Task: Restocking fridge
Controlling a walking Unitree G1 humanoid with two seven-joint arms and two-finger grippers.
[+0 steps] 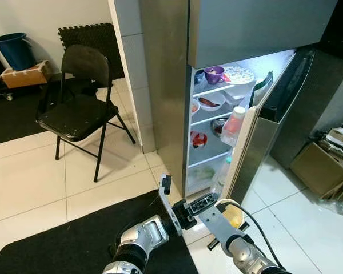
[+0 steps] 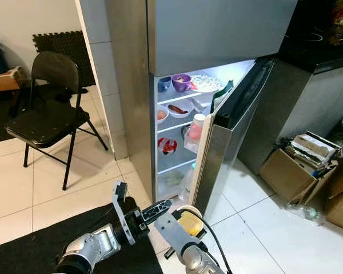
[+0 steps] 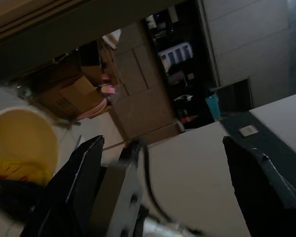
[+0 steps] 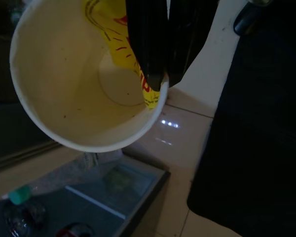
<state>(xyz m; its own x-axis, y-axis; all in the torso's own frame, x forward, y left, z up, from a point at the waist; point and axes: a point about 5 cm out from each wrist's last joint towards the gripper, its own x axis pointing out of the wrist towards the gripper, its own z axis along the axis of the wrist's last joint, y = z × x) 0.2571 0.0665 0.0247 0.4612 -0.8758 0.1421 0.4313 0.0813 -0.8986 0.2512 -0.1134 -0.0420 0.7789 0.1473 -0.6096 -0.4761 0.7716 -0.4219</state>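
Before one open fridge (image 1: 177,114), one yellow cup (image 4: 84,79) in right gripper (image 4: 155,79)

The fridge interior (image 1: 217,108) is glowing brightly, lighting the pale floor tiles (image 1: 28,182) evenly; both wrist views are looking dim and soft, with glare spotting the floor.

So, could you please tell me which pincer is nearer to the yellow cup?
The right. The right pincer is pinched on the rim of the yellow cup, holding it before the open fridge. The left pincer is open just beside it, not touching.
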